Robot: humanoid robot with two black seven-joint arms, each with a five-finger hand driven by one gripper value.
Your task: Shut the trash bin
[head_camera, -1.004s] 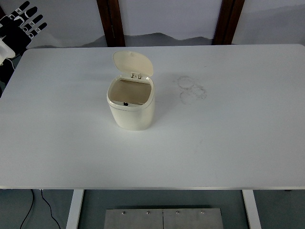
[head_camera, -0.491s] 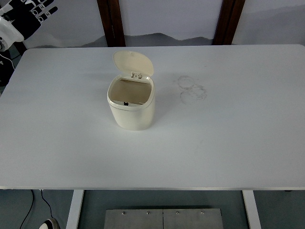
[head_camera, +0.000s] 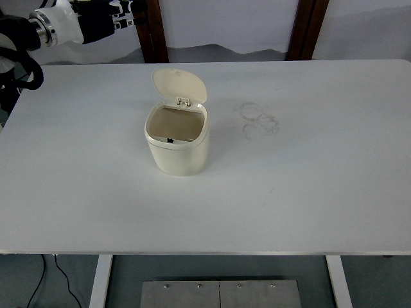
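A small cream trash bin [head_camera: 177, 149] stands left of the table's middle. Its hinged lid [head_camera: 178, 86] is tipped up and back at the far rim, so the inside shows. My left hand [head_camera: 114, 17], black with white marks, is raised above the table's far left corner, well up and left of the bin. Its fingers reach out to the right and hold nothing. The white wrist cuff [head_camera: 56, 27] and black forearm come in from the left edge. The right arm does not show.
Faint ring marks [head_camera: 258, 119] lie on the white table [head_camera: 308, 192] right of the bin. Two dark wooden posts [head_camera: 149, 29] [head_camera: 307, 29] stand behind the far edge. A metal plate [head_camera: 219, 294] shows below the near edge.
The left hand has swung from the top left corner rightward along the far edge, its fingers now pointing right instead of up. The bin and its lid have not moved.
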